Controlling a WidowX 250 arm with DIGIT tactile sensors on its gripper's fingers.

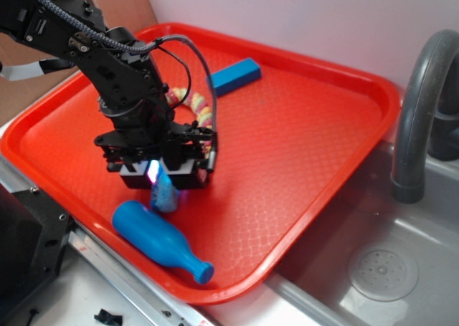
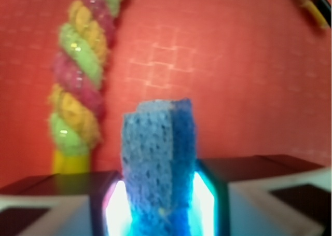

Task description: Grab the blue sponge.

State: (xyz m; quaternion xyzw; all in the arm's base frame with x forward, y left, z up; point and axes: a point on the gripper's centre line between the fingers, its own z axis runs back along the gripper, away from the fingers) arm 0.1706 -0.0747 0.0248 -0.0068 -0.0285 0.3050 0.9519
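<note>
No readable txt, labels, brands, nos. or signs in either view. Red tray [image 1: 301,125]: embossed grid only, no lettering. Blue bottle toy [image 1: 158,240] & blue block [image 1: 235,76]: plain faces. Arm housing: no legible marks; wrist view too blurred for fine print.

Light-blue pitted sponge [image 2: 158,163], red tray [image 1: 308,125], pink-yellow-green twisted rope [image 2: 78,75]

A black WidowX arm [image 1: 118,82] built of boxy, matte segments, with a braided black cable [image 1: 64,25] running along its top and a thinner black wire looping at the wrist. Its gripper [image 1: 163,177] carries pale finger pads [image 2: 116,207] lit white-cyan.
</note>
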